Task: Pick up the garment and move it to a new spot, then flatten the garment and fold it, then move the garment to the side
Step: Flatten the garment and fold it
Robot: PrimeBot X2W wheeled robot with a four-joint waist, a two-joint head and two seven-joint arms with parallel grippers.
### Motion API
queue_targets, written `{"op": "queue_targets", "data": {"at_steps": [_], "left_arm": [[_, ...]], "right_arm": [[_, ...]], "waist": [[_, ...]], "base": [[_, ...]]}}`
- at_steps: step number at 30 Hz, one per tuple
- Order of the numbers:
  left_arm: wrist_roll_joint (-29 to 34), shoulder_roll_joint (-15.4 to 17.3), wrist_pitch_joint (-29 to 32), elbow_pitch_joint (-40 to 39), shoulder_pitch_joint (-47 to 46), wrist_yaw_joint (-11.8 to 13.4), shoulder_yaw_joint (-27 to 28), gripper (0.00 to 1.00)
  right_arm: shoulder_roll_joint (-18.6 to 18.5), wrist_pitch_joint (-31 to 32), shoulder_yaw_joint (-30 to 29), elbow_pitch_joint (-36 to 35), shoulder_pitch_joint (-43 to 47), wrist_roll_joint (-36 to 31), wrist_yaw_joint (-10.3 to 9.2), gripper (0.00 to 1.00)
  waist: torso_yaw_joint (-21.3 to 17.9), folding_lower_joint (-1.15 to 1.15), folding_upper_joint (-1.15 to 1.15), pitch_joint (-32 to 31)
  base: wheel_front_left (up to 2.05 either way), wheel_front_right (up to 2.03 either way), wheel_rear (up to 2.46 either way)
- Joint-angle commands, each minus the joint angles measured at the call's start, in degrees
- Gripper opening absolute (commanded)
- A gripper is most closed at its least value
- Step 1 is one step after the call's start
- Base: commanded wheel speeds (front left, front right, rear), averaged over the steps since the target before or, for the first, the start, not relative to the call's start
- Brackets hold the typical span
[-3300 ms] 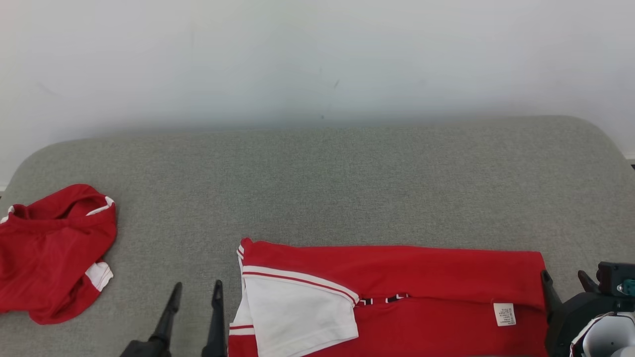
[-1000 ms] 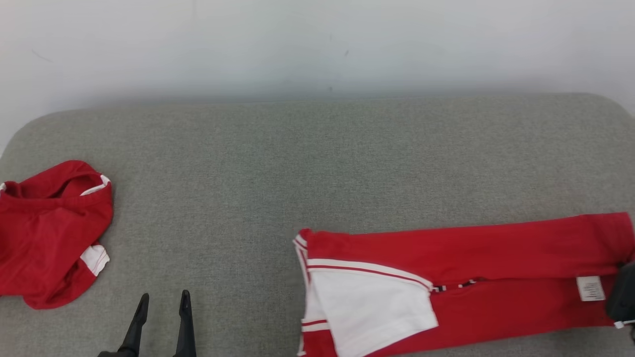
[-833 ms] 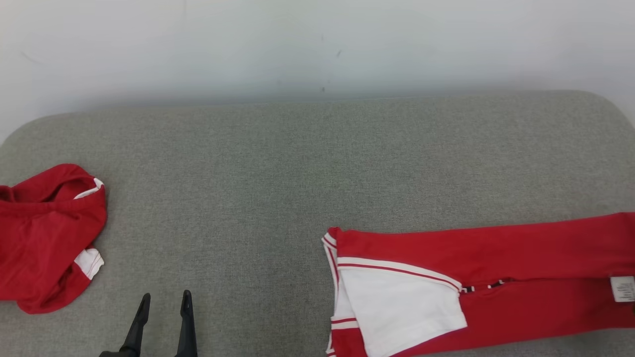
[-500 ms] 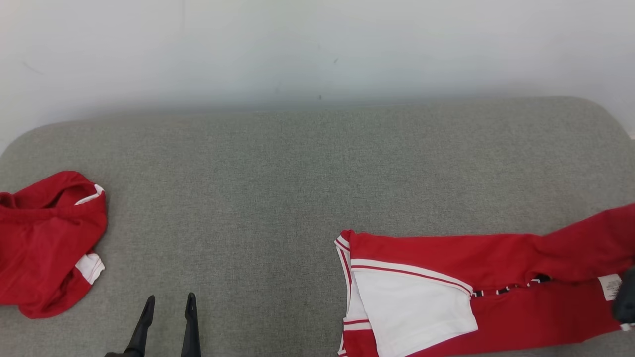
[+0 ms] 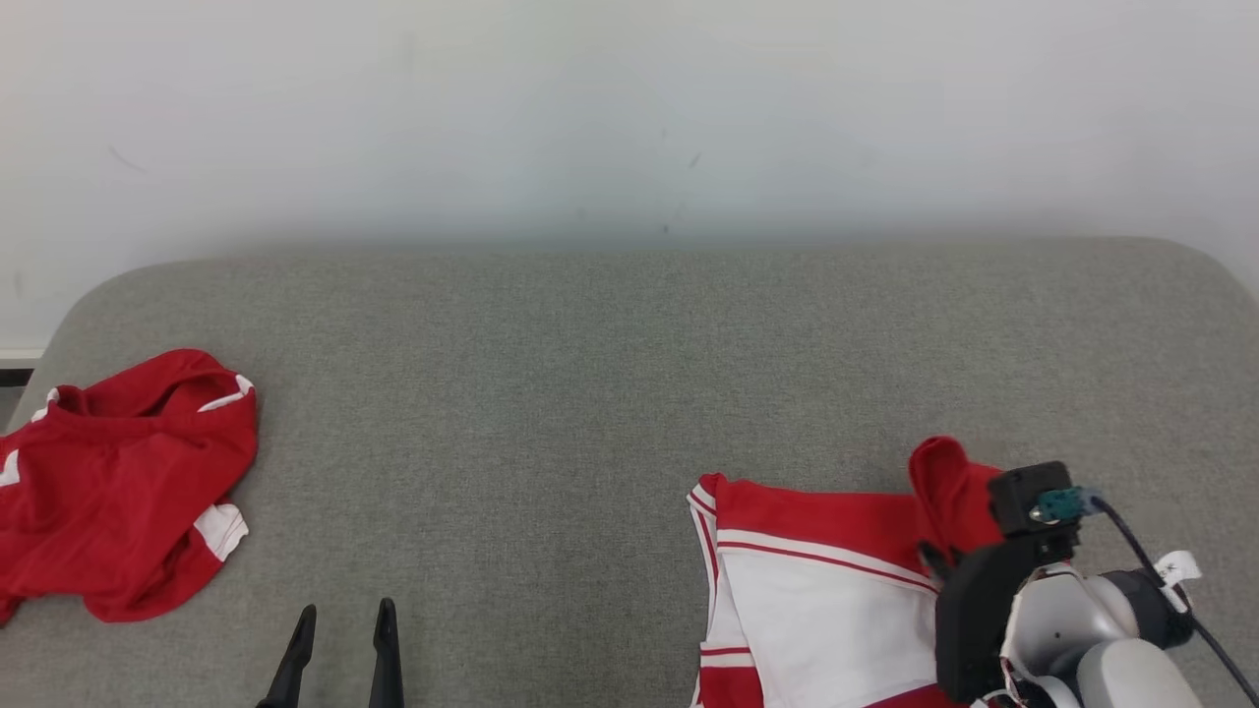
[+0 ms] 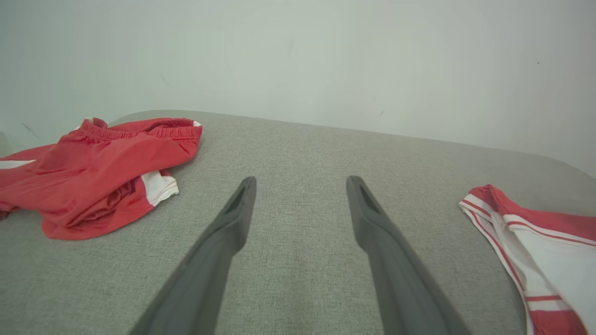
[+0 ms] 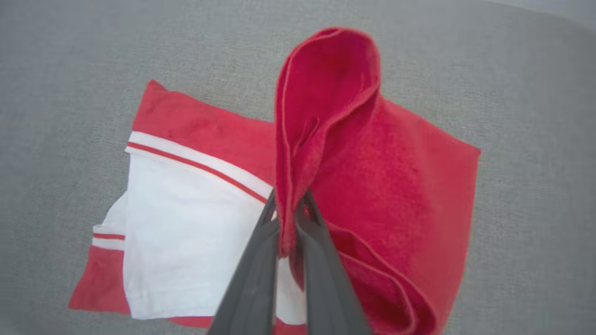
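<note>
One red garment (image 7: 396, 177) at counter's (image 5: 590, 393) near-right corner, fold clenched in right pincer (image 7: 288, 207) (left pincer (image 6: 300, 181) splayed, empty).

The big grey cushion (image 5: 590, 393) is woven cloth, rough and matt. On its right side, the red and white cloth garment (image 7: 396, 186) looks soft and a bit fuzzy. On its left side, the crumpled red cloth shorts (image 6: 102, 167) look thinner and a little shiny. My left gripper (image 6: 301, 179) has dark fingers (image 6: 391, 260) of smooth, matt plastic. The white wall (image 5: 629, 118) behind the cushion is smooth and dull.
</note>
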Motion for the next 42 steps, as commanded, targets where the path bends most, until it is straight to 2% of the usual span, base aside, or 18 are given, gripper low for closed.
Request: {"op": "queue_targets", "data": {"at_steps": [1, 12, 18, 28, 29, 30, 31, 36, 42], "left_arm": [[-0.2, -0.1, -0.2, 0.0, 0.7, 0.2, -0.1, 1.0], [-0.9, -0.1, -0.2, 0.2, 1.1, 0.3, -0.8, 1.0], [-1.3, -0.1, -0.2, 0.4, 1.3, 0.5, -1.3, 1.0], [-1.5, -0.1, -0.2, 0.7, 1.6, 0.7, -2.1, 1.0], [-1.6, -0.1, -0.2, 0.7, 1.6, 0.7, -2.2, 1.0], [-1.7, -0.1, -0.2, 0.8, 1.6, 0.8, -2.2, 1.0], [-1.7, -0.1, -0.2, 0.8, 1.6, 0.8, -2.2, 1.0], [-1.9, -0.1, -0.2, 0.6, 2.0, 1.1, -2.0, 1.0], [-2.0, -0.1, -0.2, 0.3, 1.9, 1.2, -1.7, 1.0]], "right_arm": [[-0.2, 0.1, 1.6, 0.4, -0.7, 1.0, -0.15, 0.0], [3.2, -1.0, 10.5, 7.9, -4.4, 3.7, -0.15, 0.0], [5.2, -2.9, 12.8, 12.1, -5.3, 4.7, -0.15, 0.0], [6.9, -6.8, 13.2, 18.2, -7.0, 4.6, -0.15, 0.0], [7.0, -7.3, 13.4, 18.6, -7.3, 4.6, -0.15, 0.22], [7.1, -7.8, 13.5, 18.9, -7.7, 4.6, -0.15, 0.9], [7.1, -8.4, 13.5, 19.3, -7.9, 4.9, -0.15, 1.0], [7.3, -11.7, 13.8, 18.5, -9.0, 7.5, -0.15, 1.0], [7.4, -17.3, 9.6, 14.4, -10.5, 8.2, -0.15, 1.0]], "waist": [[0.7, 0.0, 0.0, -0.4], [2.9, 0.0, 0.0, -0.6], [3.9, 0.0, 0.0, -0.7], [4.7, 0.0, 0.0, -0.9], [4.7, 0.0, 0.0, -0.9], [4.8, 0.0, 0.0, -0.9], [4.9, 0.0, 0.0, -1.0], [4.7, 0.0, 0.0, -1.3], [3.9, 0.0, 0.0, -1.6]], "base": [[0.0, 0.0, 0.0], [0.0, 0.0, 0.0], [0.0, 0.0, 0.0], [0.0, 0.0, 0.0], [0.0, 0.0, 0.0], [0.0, 0.0, 0.0], [0.0, 0.0, 0.0], [0.0, 0.0, 0.0], [0.0, 0.0, 0.0]]}}
